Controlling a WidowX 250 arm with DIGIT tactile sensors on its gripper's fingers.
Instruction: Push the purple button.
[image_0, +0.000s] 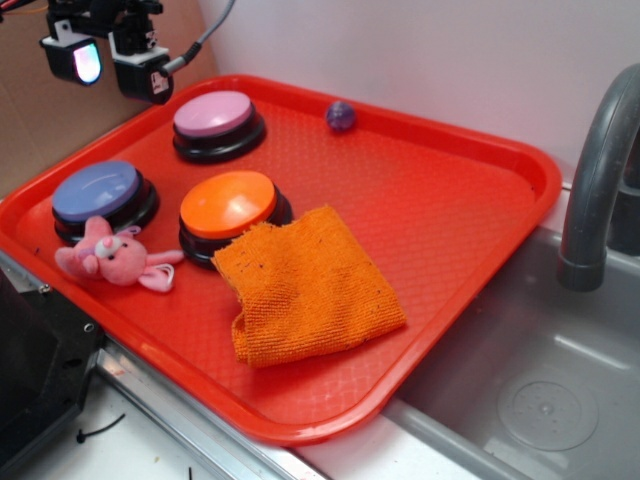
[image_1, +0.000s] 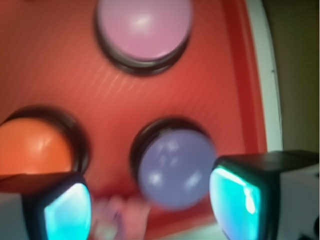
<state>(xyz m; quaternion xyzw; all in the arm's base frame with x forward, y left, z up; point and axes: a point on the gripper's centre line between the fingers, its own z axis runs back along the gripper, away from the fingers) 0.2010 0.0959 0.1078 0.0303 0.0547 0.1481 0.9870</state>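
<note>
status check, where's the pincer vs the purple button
Pincer open, empty, high above the tray's far left corner. Purple button untouched. Pink plush toy touches its front edge; top unobstructed.

The purple button (image_0: 96, 191) looks smooth and glossy; the orange cloth (image_0: 308, 285) coarse, nubbly.

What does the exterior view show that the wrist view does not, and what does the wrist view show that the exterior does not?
Only the exterior view shows the orange cloth, the small purple ball, the grey tap and the sink.

Only the wrist view shows the open gap between the claw's fingers from above, with the purple button partly between them.

Both show the red tray, the claw, the purple button, the orange button, the pink button and the pink toy, which is blurred in the wrist view.
</note>
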